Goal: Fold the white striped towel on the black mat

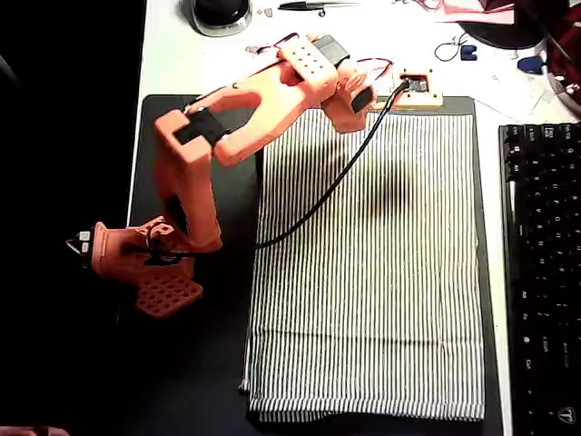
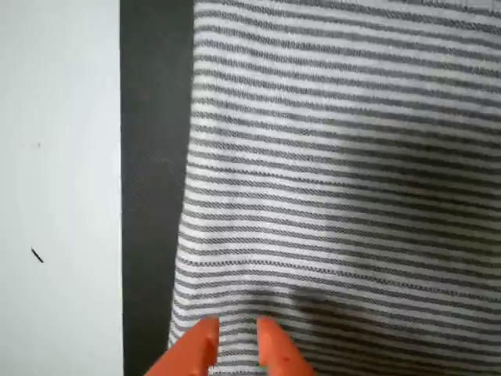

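Observation:
The white striped towel [image 1: 372, 272] lies spread flat on the black mat [image 1: 234, 195], covering most of its right part. My orange gripper [image 1: 356, 102] hangs over the towel's far edge near the middle in the overhead view. In the wrist view its two orange fingertips [image 2: 239, 341] stand a narrow gap apart right above the towel [image 2: 337, 180], close to the hem beside the bare strip of mat [image 2: 153, 196]. Striped cloth shows flat between them, so the gripper is open by a little and holds nothing.
A black keyboard [image 1: 542, 272] lies right of the mat. A black cable [image 1: 336, 182] runs across the towel from a small orange-framed board [image 1: 419, 88] to the arm's base [image 1: 145, 259]. Clutter sits on the white desk [image 1: 172, 54] beyond the mat, including a round black object [image 1: 221, 13].

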### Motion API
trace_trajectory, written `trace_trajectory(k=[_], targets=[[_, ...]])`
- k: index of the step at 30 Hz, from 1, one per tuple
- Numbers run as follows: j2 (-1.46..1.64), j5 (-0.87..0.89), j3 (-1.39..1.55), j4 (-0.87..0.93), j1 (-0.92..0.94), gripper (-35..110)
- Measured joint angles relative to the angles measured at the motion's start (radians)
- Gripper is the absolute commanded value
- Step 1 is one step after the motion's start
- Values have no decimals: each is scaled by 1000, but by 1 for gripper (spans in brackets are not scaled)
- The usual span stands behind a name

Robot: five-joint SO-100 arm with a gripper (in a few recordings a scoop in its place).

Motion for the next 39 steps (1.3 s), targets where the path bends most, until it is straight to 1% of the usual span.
trace_trajectory(k=[7,12,20,23,30,39], targets=[[-230,5,-295,133,-5,11],[-362,5,-431,190,-3,16],[-541,6,-624,268,21,18],[-577,0,-644,272,31,15],[-621,-44,-653,264,41,0],[-580,-55,-653,284,69,0]])
